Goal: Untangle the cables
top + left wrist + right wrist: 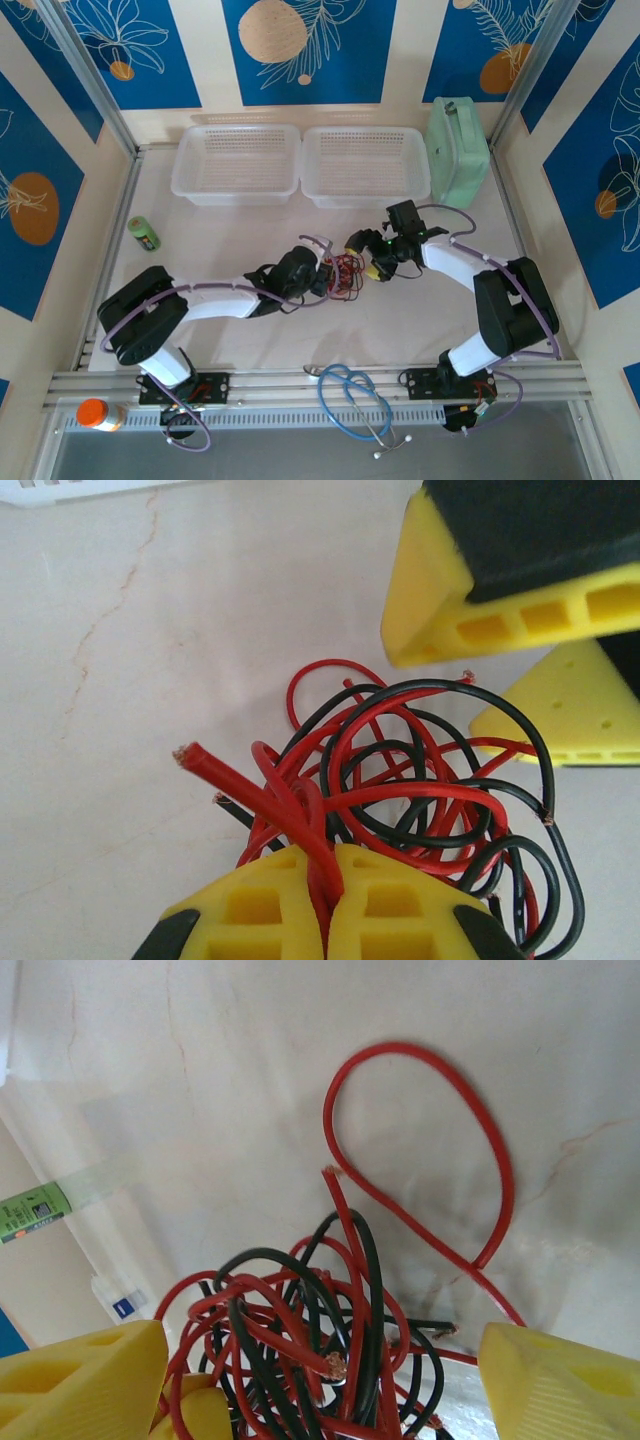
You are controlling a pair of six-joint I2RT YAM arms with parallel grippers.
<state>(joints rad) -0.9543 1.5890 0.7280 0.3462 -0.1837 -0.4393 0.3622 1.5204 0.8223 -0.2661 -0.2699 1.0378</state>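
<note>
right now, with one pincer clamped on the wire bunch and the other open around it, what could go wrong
1. The left pincer grips several red strands of the cables at once, so pulling may tighten the knot.
2. The open right pincer straddles the bunch; closing here may grab red and black wires together.

Cables (345, 275): thin red and black wires, one tangled bunch of curly loops at mid table (250, 225). Bare copper ends. One red loop arcs clear. Several red strands clamped in left gripper (325, 870).
</note>
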